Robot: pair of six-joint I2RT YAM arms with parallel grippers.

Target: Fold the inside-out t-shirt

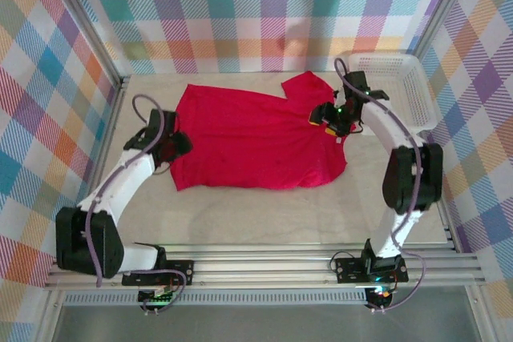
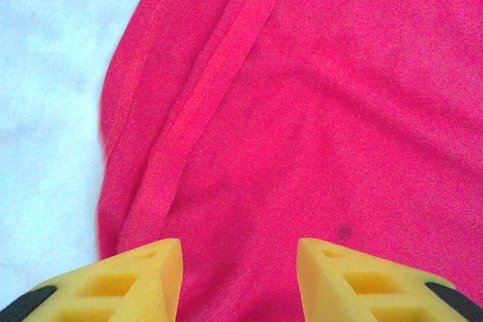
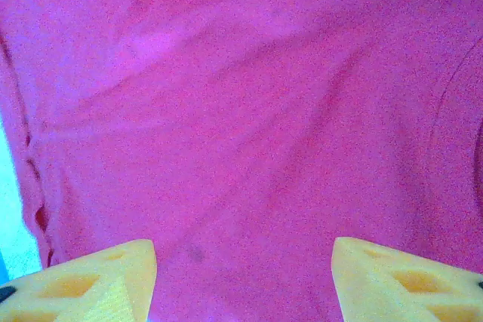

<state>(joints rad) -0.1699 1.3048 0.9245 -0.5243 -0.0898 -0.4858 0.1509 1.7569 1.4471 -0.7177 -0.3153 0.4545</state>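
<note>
Top external: inside-out t-shirt (image 1: 256, 138), red, spread flat on table (image 1: 264, 214), near white basket (image 1: 401, 78). Left gripper (image 1: 170, 146) over its left edge, right gripper (image 1: 325, 116) over its right end; both released, fingers parted, nothing grasped.

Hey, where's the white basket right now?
In the top view, the white mesh basket sits in the far right corner of the table, just right of the red t-shirt and the right gripper above its upper chest.
</note>
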